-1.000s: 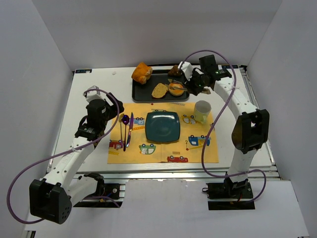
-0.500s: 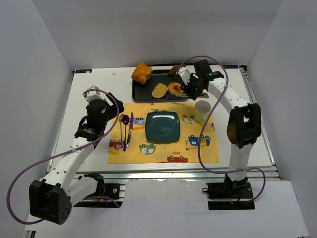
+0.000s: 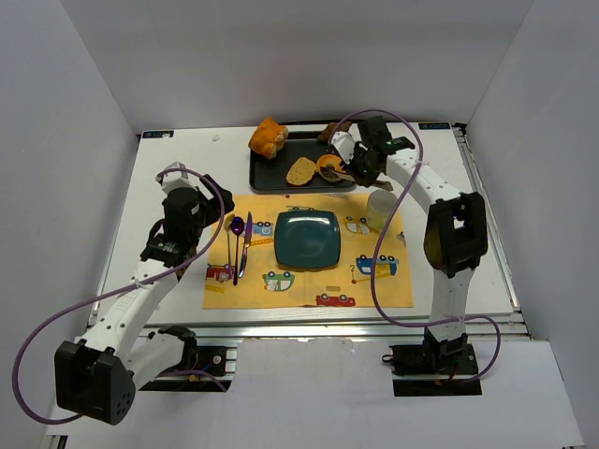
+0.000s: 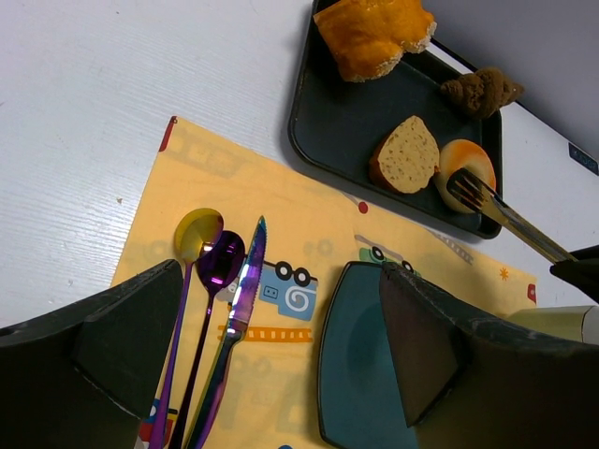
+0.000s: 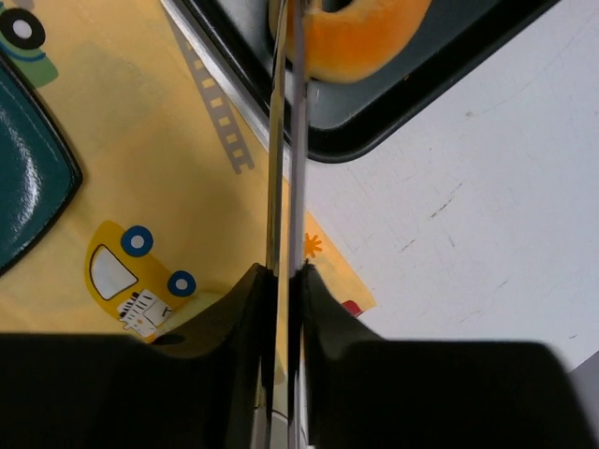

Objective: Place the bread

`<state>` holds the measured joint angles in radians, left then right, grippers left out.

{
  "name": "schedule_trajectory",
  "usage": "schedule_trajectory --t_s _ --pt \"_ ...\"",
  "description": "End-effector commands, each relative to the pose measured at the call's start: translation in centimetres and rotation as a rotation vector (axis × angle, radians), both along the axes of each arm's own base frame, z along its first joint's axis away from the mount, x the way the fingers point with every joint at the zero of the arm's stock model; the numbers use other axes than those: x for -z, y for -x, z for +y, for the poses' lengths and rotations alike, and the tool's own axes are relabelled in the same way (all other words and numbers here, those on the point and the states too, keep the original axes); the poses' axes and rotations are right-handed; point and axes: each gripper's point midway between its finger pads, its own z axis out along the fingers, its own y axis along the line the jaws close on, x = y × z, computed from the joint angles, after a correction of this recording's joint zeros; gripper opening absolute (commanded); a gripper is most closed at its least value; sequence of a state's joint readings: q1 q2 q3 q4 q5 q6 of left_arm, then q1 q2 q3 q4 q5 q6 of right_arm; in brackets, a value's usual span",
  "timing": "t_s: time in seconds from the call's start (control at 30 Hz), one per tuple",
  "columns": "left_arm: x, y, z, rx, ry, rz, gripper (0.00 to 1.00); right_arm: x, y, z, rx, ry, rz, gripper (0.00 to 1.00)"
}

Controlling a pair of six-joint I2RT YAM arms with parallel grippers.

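The bread (image 3: 328, 166) is a golden-brown ring lying at the right end of the black tray (image 3: 271, 175). It also shows in the left wrist view (image 4: 465, 166) and at the top of the right wrist view (image 5: 360, 33). My right gripper (image 3: 361, 165) (image 5: 285, 271) is shut on metal tongs (image 5: 285, 140) just right of the bread. The tongs' tips are closing on the bread. My left gripper (image 3: 198, 227) (image 4: 281, 346) is open and empty above the yellow placemat (image 3: 281, 281), left of the teal plate (image 3: 307, 238).
On the tray lie a lumpy orange roll (image 3: 269, 137), a flat tan slice (image 3: 301, 170) and a small brown pastry (image 3: 329, 134). A pale mug (image 3: 381, 208) stands right of the plate. Two spoons and a knife (image 3: 239, 243) lie left of it.
My right arm has come down and its wrist has turned, bringing the tongs onto the bread. The left arm has not moved.
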<state>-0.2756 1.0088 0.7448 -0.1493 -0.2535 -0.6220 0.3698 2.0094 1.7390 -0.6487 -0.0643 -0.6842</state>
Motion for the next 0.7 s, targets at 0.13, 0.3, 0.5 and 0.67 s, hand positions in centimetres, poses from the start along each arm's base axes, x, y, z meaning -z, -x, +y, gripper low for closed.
schedule_trajectory --t_s 0.13,0.3,0.5,0.67 --pt "-0.9 0.3 0.2 -0.004 0.017 -0.036 0.94 -7.5 -0.9 0.7 0.005 -0.104 -0.183 0.07" --pt "-0.8 0.3 0.3 0.000 0.002 -0.030 0.94 -11.8 2.0 1.7 -0.100 -0.221 -0.237 0.04" --pt "-0.9 0.5 0.3 -0.002 0.006 -0.036 0.94 -9.3 11.7 3.5 -0.320 -0.354 0.005 0.04" --pt "-1.0 0.6 0.3 0.000 0.009 -0.039 0.94 -4.0 17.8 3.2 -0.319 -0.332 0.169 0.04"
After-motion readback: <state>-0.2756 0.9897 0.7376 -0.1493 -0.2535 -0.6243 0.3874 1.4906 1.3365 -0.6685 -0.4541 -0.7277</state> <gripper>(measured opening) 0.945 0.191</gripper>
